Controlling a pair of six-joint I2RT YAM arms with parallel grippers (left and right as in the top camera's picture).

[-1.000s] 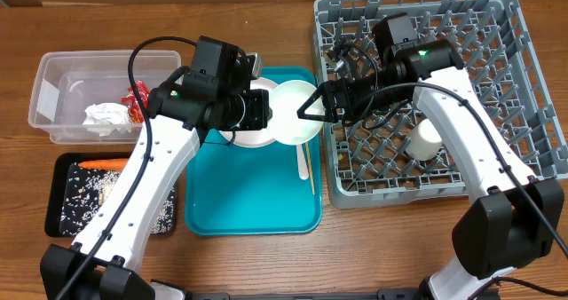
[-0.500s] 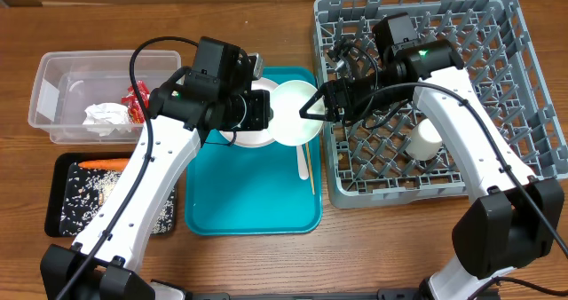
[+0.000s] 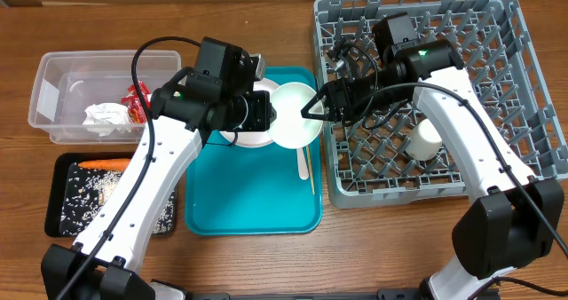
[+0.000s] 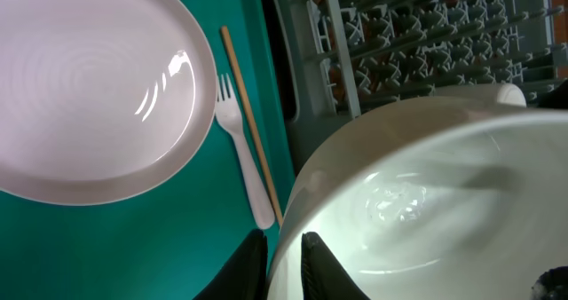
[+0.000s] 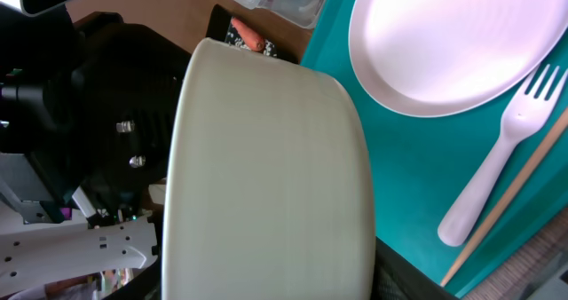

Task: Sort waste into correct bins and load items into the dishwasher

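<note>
Closed thin, left gripper (image 4: 282,260) on rim of white bowl (image 4: 417,193), tilted above teal tray (image 3: 248,202); right gripper (image 3: 311,106) at opposite rim, hold not discernible. Handling, as judged: rigid, light, glaze-slick, chippable; best pinched at rim, one finger inside, one outside. Dish rack (image 3: 524,69) directly behind right gripper.

Left claw (image 3: 265,114), bowl (image 3: 293,128) and right claw (image 3: 313,106) crowd the teal tray's (image 3: 248,202) top — its lower half and the rack's (image 3: 532,87) right side lie free.

right pincer (image 3: 312,106) | narrower around bowl (image 3: 293,121) | left pincer (image 3: 269,115) | loosened slightly
</note>
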